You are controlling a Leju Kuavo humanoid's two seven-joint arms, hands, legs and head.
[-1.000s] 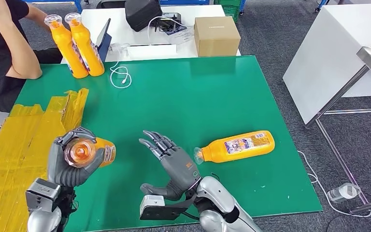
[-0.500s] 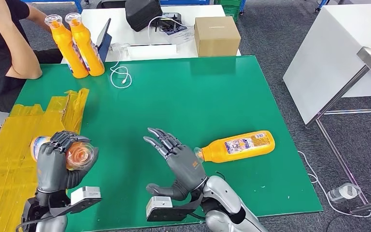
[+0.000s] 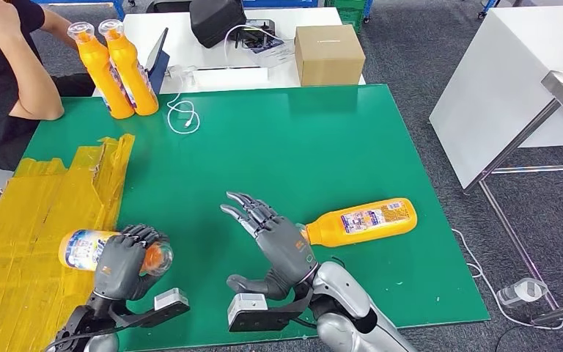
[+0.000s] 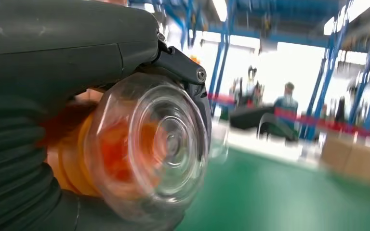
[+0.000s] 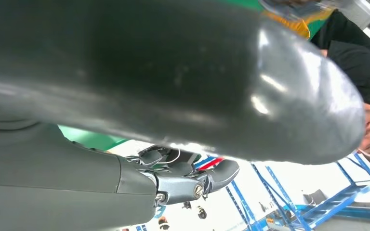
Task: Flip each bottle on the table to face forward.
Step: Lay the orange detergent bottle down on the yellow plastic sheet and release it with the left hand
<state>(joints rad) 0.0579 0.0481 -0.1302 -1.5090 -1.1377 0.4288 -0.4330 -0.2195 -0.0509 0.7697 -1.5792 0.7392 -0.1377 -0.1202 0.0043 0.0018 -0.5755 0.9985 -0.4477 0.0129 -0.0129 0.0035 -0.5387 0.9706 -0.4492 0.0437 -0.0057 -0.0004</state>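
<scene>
The left hand (image 3: 126, 258) grips a bottle (image 3: 88, 248) in the air, its cap towards 3 o'clock; the right hand (image 3: 275, 246) is open beside another bottle (image 3: 361, 221).

The green table (image 3: 278, 139) carries a lying orange bottle (image 3: 359, 222) near its right front, two upright orange bottles (image 3: 117, 70) and a white cable (image 3: 183, 116) at its far left, and yellow tape sheeting (image 3: 37, 220) along its left.
</scene>
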